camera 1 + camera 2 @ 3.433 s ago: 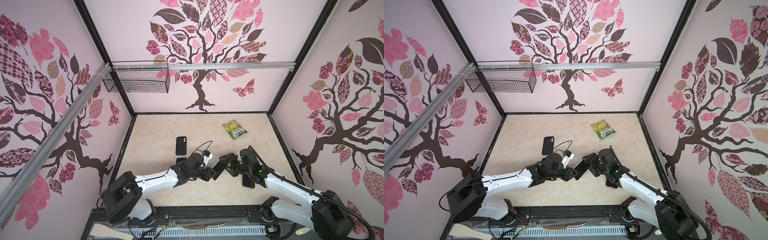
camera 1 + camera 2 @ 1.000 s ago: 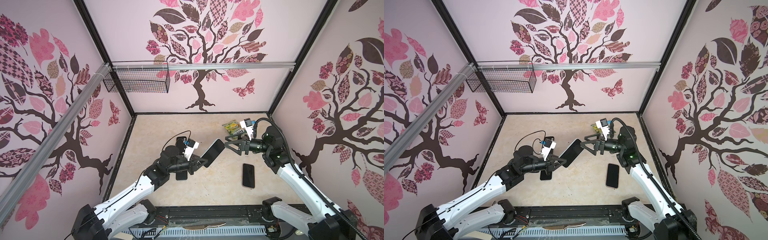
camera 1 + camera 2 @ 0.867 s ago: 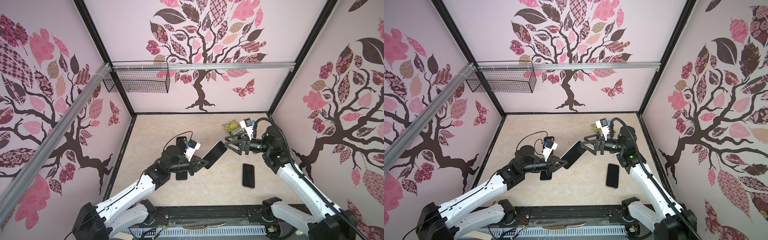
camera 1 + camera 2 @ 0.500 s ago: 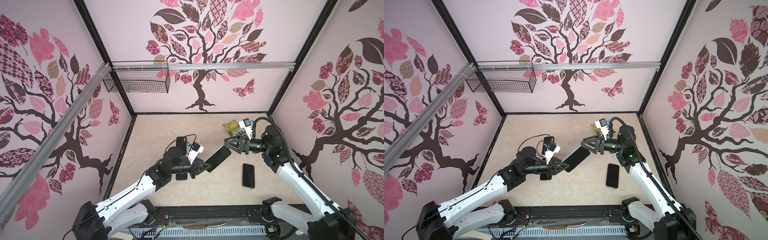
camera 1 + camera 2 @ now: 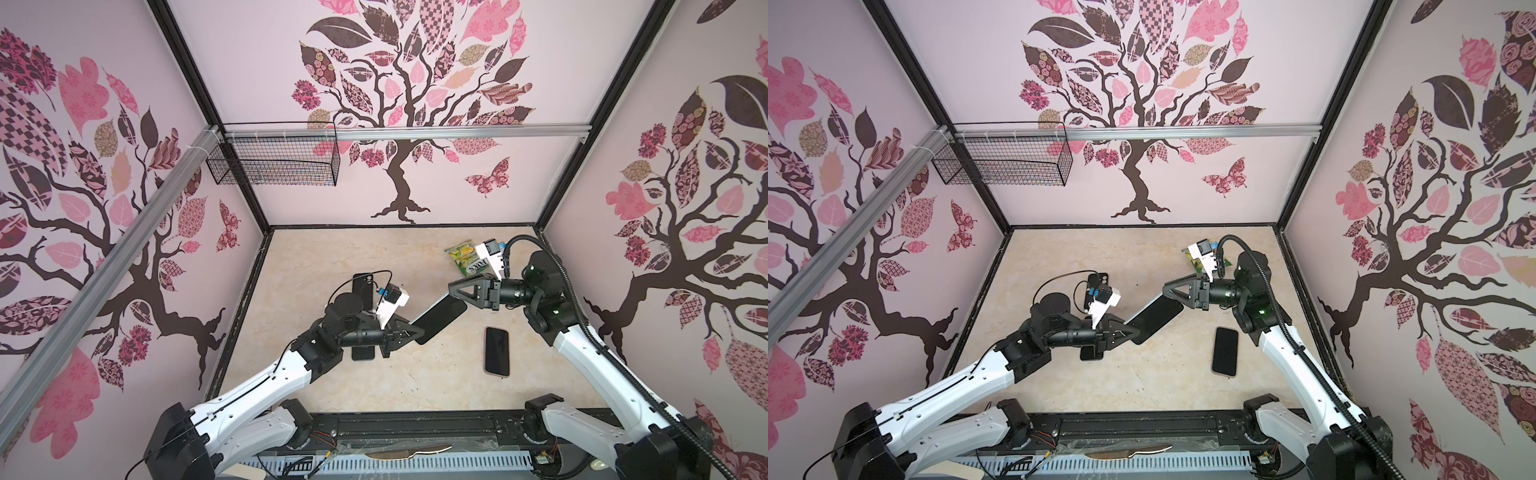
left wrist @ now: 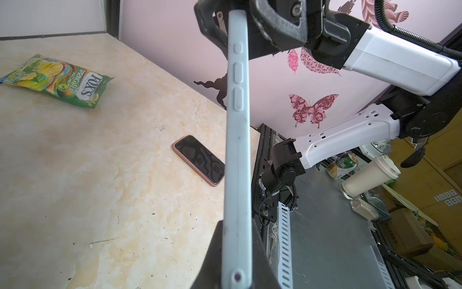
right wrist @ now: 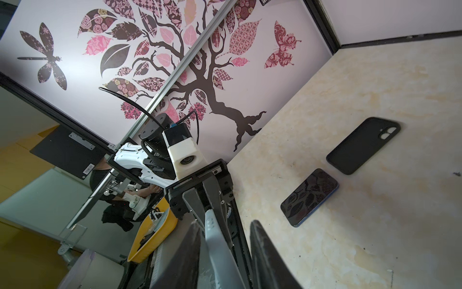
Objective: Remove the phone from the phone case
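Note:
A phone [image 5: 440, 319] with a dark screen sits in a pale blue phone case [image 6: 237, 150] and hangs tilted above the table, also visible in a top view [image 5: 1154, 320]. My left gripper [image 5: 419, 332] [image 6: 237, 250] is shut on its near end, both fingers pressed flat against the case. My right gripper [image 5: 451, 291] [image 7: 224, 222] straddles the far end. Its fingers are narrowly apart, with a gap showing between one finger [image 7: 260, 240] and the case [image 7: 217, 245].
A pink-edged phone [image 5: 497, 351] lies on the table at the right. A black empty case [image 5: 363, 286] and a blue-edged phone [image 7: 310, 196] lie under my left arm. A green candy bag [image 5: 467, 259] lies at the back right. A wire basket [image 5: 274, 166] hangs on the back wall.
My left arm has carried the cased phone rightward until its far end sits between my right gripper's fingers. Those fingers have narrowed from wide open.

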Robot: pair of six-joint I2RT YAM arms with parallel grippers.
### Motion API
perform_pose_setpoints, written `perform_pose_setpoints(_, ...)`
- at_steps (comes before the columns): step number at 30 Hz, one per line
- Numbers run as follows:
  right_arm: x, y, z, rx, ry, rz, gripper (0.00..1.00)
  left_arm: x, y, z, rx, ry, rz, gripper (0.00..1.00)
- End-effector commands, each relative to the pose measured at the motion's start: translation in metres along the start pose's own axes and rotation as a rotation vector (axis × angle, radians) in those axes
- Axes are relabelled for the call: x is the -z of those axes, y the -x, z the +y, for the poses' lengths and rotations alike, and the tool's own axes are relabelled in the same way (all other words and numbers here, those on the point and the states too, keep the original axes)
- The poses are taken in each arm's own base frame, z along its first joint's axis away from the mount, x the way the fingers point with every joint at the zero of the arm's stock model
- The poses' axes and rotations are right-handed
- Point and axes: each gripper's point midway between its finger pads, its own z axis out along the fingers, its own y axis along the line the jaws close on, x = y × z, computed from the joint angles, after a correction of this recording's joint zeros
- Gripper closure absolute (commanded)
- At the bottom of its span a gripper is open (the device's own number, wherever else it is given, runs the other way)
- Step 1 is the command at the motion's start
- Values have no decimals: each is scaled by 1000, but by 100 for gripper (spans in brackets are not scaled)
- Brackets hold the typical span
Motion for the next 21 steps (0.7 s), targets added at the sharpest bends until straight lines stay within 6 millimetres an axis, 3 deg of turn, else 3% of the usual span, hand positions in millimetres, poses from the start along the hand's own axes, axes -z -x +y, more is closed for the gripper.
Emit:
perform_pose_setpoints(1, 2, 8, 21, 26, 50, -5, 72, 6, 33, -21, -112, -52, -94, 100)
perform_pose_setpoints(11, 0, 4, 17, -60, 47, 6, 84, 4, 52, -18, -206, 6, -155, 100)
perform_pose_setpoints(21, 0, -2, 7, -155, 13, 19, 87, 11, 56, -14, -547, 91, -140, 100)
